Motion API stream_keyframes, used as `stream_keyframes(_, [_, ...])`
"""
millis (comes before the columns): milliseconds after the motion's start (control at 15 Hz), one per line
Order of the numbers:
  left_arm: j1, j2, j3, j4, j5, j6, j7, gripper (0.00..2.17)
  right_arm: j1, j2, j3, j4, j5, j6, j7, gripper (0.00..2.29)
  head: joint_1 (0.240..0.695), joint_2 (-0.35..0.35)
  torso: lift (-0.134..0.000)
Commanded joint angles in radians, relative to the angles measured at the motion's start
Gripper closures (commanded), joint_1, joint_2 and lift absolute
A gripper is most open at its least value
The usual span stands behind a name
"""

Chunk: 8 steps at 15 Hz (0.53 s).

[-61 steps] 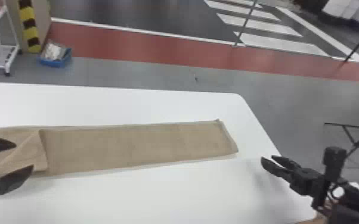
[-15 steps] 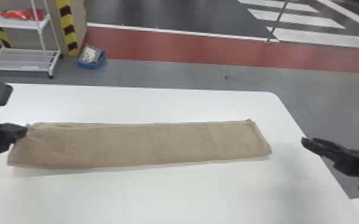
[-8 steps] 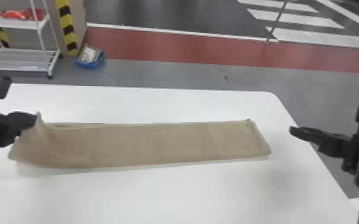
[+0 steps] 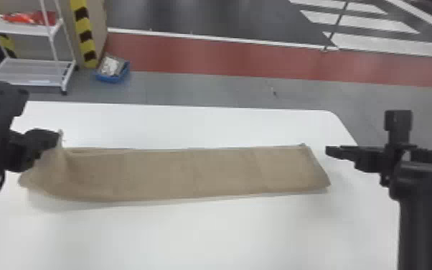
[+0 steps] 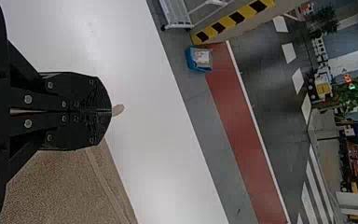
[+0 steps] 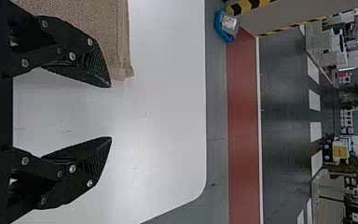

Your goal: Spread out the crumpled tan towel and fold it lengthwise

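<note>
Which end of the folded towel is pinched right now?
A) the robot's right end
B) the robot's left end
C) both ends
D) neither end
B: the left end effector is closed on the towel at its left end, while the right end effector stands open beyond the other end.

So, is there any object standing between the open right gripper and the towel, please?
No, nothing visible stands between the right gripper and the towel. In the head view, the gripper is just beyond the towel's right end, above the white table. The left gripper holds the other end.
</note>
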Motion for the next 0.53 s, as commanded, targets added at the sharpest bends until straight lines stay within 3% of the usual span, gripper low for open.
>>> stream_keyframes(0, [0.004,0.002,0.002,0.003,-0.002,-0.001,-0.003,1.74,-0.045,0.006,0.019,0.099,0.015,-0.064,-0.013,0.58,0.695,-0.187,-0.124])
stream_keyframes(467, [0.020,0.002,0.002,0.015,-0.011,-0.004,-0.003,1.74,-0.067,0.010,0.113,0.185,0.035,-0.120,-0.051,0.58,0.695,-0.142,-0.124])
